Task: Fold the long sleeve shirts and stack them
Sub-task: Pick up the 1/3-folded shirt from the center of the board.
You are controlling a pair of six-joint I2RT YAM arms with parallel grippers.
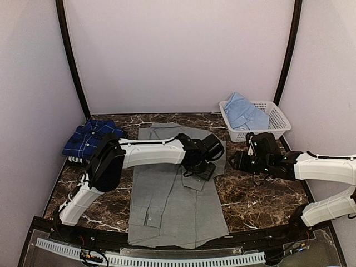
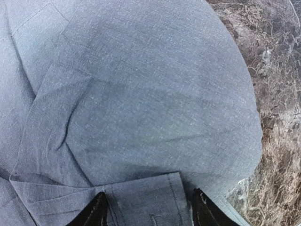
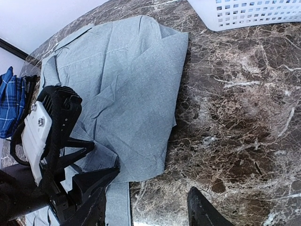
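Observation:
The grey shirt [image 1: 167, 206] lies spread on the marble table, its right sleeve folded in across the body. My left gripper [image 1: 201, 167] hovers low over the shirt's right side, open, with the sleeve cuff [image 2: 155, 197] lying between its fingertips [image 2: 94, 212]. My right gripper [image 1: 238, 161] is open and empty over bare marble just right of the shirt's edge [image 3: 171, 117]. The navy plaid shirt [image 1: 89, 139] lies folded at the back left. The light blue shirt [image 1: 243, 110] sits in the basket. In the right wrist view the left gripper [image 3: 70, 155] is over the grey shirt [image 3: 127, 84].
The white lattice basket [image 1: 281, 119] stands at the back right, its corner also in the right wrist view [image 3: 249, 14]. Bare marble [image 1: 256, 200] stretches right of the grey shirt. Curved black frame posts and white walls close in the back and sides.

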